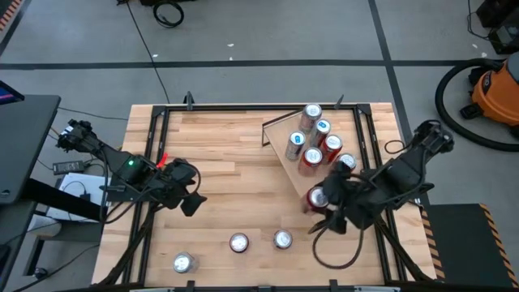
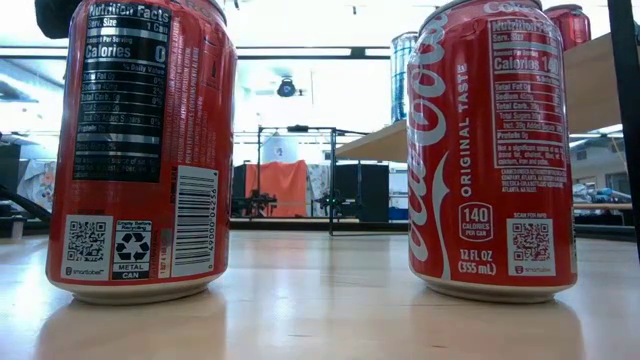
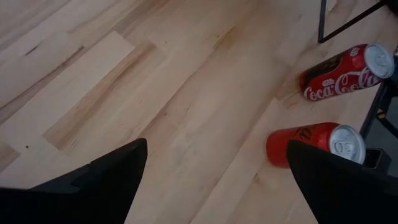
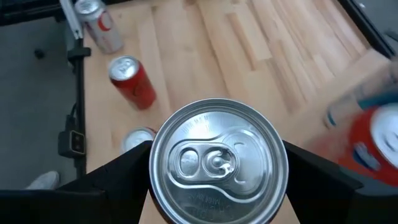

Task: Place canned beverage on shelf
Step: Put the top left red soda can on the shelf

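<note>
Canned beverage [image 4: 217, 163], red with a silver top, sits upright between the right gripper's [image 4: 217, 171] two dark fingers, which pinch its sides, near the shelf [image 1: 280, 134] holding several cans. Left gripper [image 3: 214, 177] hovers over bare table [image 1: 227, 162], fingers spread, holding nothing.

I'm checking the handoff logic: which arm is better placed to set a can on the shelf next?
The right arm. Its claw is shut on a can beside the shelf, while the left claw hangs open and empty, farther away.
</note>
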